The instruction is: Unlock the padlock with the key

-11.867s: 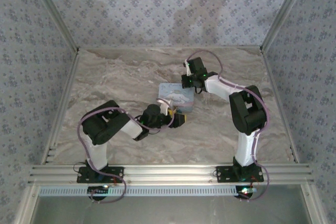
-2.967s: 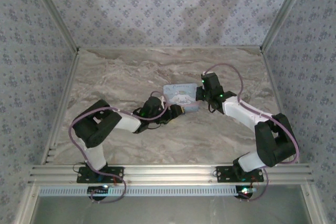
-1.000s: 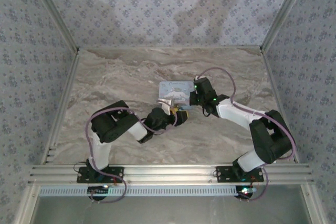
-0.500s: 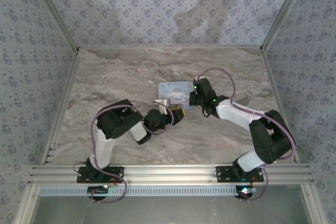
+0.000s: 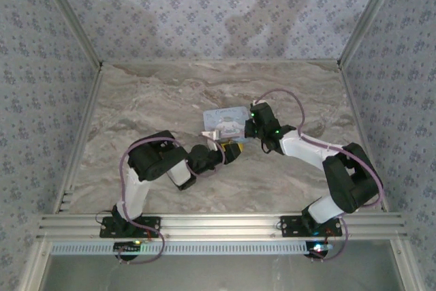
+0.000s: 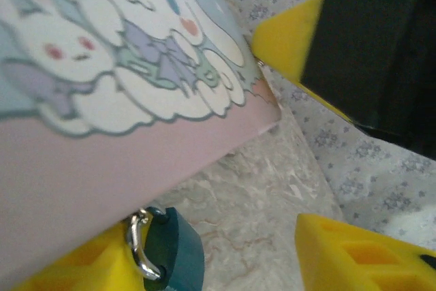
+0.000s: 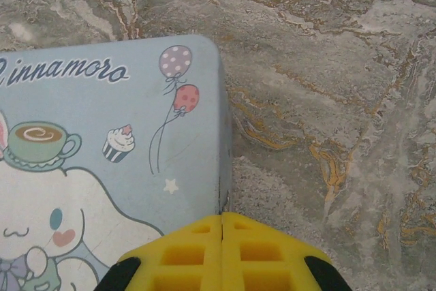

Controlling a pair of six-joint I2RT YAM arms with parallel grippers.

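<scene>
The yellow fingers (image 6: 347, 253) of the left gripper (image 6: 211, 243) are spread at the bottom of the left wrist frame and clasp nothing. The small teal padlock with a silver shackle (image 6: 176, 258) hangs at the lower edge of the pastel blue and pink cartoon-printed box (image 6: 102, 100), lower left, just beside one finger. The right gripper (image 7: 223, 219) has its fingers pressed together at the bottom centre of its frame, at the box's right side edge. I cannot make out a key. Two things could go wrong: the dangling lock may swing aside as the left fingers close, or either gripper may nudge the probably light box across the marbled table (image 7: 327, 66), dragging the keyhole out of line.
</scene>
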